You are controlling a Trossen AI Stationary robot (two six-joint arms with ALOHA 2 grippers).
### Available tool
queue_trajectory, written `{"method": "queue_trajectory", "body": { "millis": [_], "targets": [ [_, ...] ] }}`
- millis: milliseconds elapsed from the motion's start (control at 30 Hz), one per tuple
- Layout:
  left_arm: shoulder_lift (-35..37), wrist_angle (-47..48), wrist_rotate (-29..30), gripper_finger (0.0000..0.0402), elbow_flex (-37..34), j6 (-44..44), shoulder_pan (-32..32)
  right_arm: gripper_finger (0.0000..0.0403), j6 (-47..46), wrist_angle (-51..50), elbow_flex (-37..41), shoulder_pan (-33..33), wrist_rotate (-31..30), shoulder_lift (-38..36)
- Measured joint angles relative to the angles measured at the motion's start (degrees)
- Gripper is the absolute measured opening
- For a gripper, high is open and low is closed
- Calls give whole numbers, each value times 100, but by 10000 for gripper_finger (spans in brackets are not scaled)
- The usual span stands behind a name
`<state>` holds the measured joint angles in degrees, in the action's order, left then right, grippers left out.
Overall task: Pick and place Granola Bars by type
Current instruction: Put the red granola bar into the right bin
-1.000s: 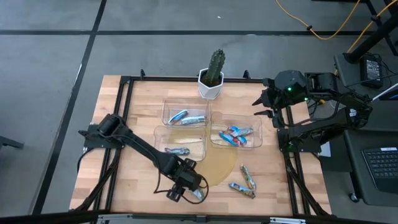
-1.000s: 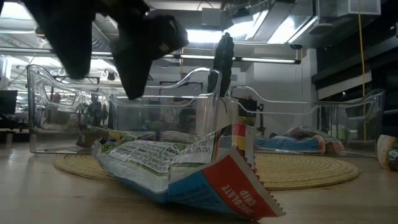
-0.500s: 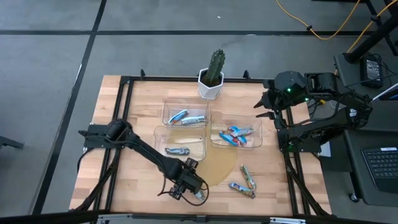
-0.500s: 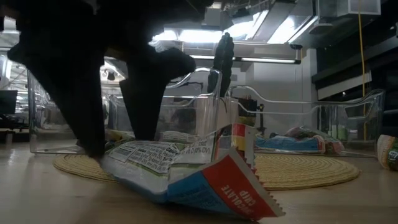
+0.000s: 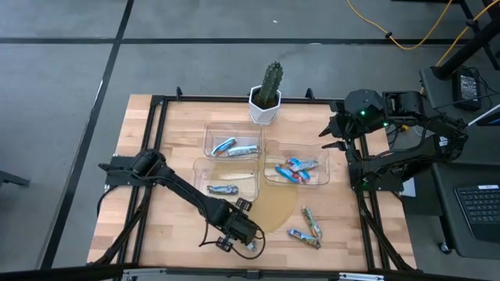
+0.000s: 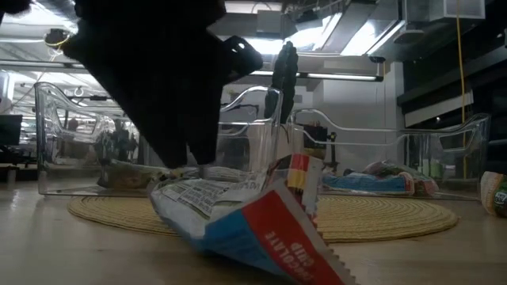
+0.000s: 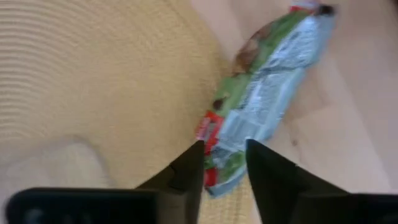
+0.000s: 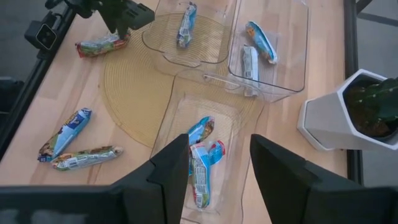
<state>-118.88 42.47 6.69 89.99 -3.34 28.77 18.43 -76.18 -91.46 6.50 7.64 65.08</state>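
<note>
**Left hand closes in on a green-wrapped bar at the worktop's front edge**

The left hand (image 5: 244, 243) is down at the near edge of the wooden worktop (image 5: 162, 148), its two dark fingers (image 7: 186, 171) standing a little apart on either side of one end of a green, silver and red granola bar (image 7: 261, 106). The bar lies on the wood just beside the rim of the round woven mat (image 5: 273, 207), and in the low view the dark hand sits directly over its crumpled wrapper (image 6: 238, 214); whether the fingers already press on the foil cannot be told.

Two more bars lie loose on the worktop to the right of the mat: a brownish-green one (image 5: 311, 222) and a blue one (image 5: 303, 237), near each other. Three clear bins hold the rest. The far bin (image 5: 234, 140) carries a blue bar and a silver one side by side, the near-left bin (image 5: 226, 178) holds a single blue and silver bar (image 5: 223, 189), and the right bin (image 5: 297, 170) holds a cluster of bright blue and red bars (image 8: 202, 158).

The right hand (image 5: 334, 134) waits above the worktop's far right corner, fingers (image 8: 168, 168) partly open. A potted cactus (image 5: 266, 92) stands at the far edge.
</note>
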Motion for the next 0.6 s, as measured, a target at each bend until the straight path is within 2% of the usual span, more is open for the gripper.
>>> {"method": "queue_trajectory", "body": {
  "millis": [133,267,400,600],
  "targets": [
    [1,-26,-436,63,8,6,-11,173,29,0,0,0,-1,0],
    [-5,-39,-465,51,8,91,8,173,38,1,0,0,-1,0],
    [-3,-58,-464,71,95,70,7,173,67,2,0,0,-1,0],
    [9,-71,-337,137,217,525,17,173,66,2,0,0,-1,-1]
  ]
}}
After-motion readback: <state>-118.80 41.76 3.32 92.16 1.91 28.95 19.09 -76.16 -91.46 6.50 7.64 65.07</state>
